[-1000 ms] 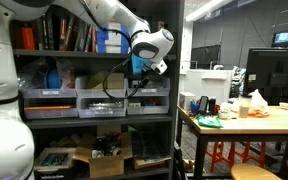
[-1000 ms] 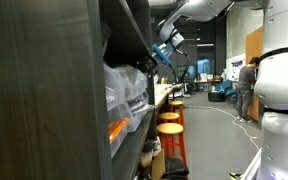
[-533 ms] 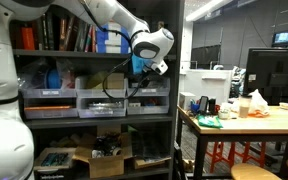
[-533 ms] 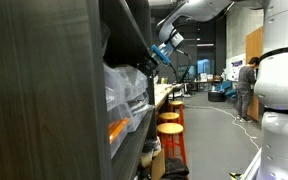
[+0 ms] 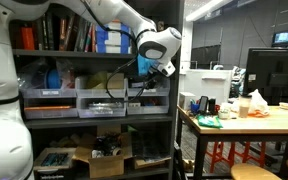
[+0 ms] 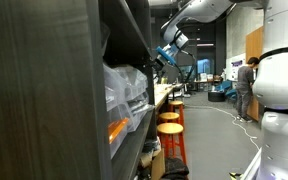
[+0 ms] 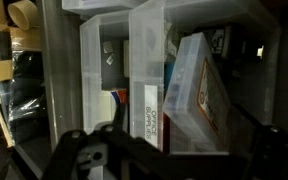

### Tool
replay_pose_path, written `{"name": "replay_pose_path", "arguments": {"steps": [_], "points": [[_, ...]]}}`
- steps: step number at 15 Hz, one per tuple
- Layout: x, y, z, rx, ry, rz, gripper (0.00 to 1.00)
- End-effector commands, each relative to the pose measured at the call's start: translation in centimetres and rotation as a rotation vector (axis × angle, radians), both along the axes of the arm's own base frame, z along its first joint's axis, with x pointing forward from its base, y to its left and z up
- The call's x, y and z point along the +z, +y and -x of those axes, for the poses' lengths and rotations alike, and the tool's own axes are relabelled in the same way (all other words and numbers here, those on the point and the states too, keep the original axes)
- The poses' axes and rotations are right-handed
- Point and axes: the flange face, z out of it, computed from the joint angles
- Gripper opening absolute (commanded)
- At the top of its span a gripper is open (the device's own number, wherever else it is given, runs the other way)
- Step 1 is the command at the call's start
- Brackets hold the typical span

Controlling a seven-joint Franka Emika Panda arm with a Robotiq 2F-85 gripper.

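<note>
Plainly, the dark shelf unit (image 5: 94, 119) holds the clear plastic drawer (image 7: 149, 80) on its middle shelf; it looks light, stiff and slick, best taken by its front lip; the gripper (image 5: 137, 68) hovers near, fingers spread, empty

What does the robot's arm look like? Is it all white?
Mostly white: the arm is smooth, rounded white tubes with dark rings at the joints. The hand at its end is black, with a blue part beside it, and a thin black cable loops below.
</note>
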Motion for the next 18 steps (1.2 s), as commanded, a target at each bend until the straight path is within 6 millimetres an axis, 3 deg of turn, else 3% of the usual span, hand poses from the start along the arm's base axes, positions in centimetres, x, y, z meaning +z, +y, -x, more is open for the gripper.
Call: {"name": "replay_pose_path", "arguments": {"steps": [1,6,12,18], "points": [[1.3,-1.7,1.7,-0.004,-0.082,-0.065,1.0],[2.3,-5.5,3.6,-0.031,-0.239,-0.197,1.0],[2.4,-10.4,7.2,-0.056,-0.273,-0.258,1.0],[3.4,-14.4,10.9,-0.097,-0.048,-0.063,1.0]]}}
